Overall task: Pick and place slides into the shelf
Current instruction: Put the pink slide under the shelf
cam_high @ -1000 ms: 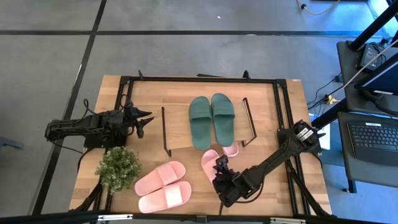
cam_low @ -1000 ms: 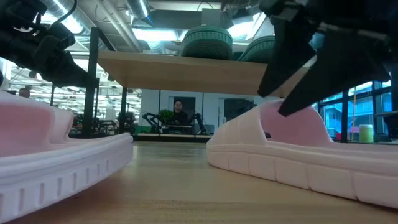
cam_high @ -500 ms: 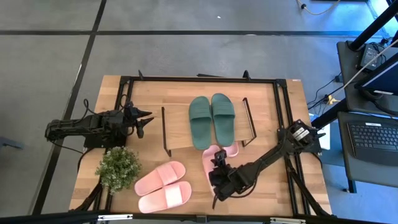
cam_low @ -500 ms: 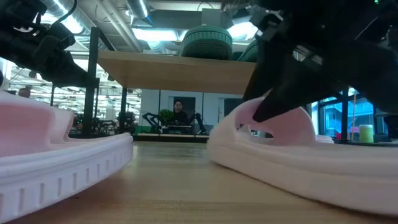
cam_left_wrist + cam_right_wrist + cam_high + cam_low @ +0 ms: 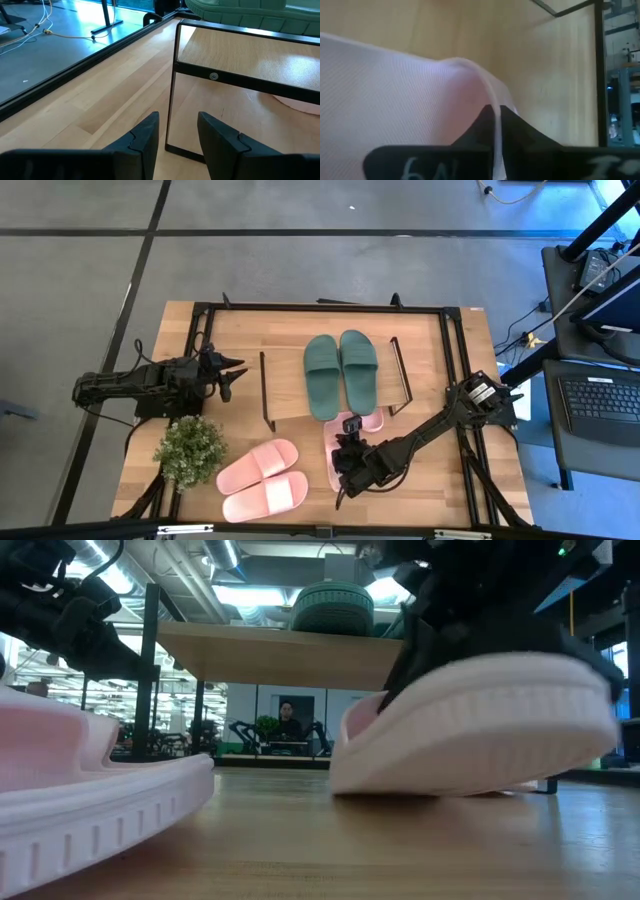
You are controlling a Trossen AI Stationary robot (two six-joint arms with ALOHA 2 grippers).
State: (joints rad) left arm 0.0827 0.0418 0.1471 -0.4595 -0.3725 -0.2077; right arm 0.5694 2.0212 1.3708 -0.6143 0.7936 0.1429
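Shelf [image 5: 290,405] top: 2 green slides [image 5: 341,372] fill middle; left part bare.

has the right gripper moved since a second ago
Yes. In the high view the right gripper has moved up toward the shelf, away from the table's near edge, and shut on a pink slide.

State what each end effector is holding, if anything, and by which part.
The right end effector is shut on a pink slide, pinching its thin strap edge. The left end effector holds nothing.
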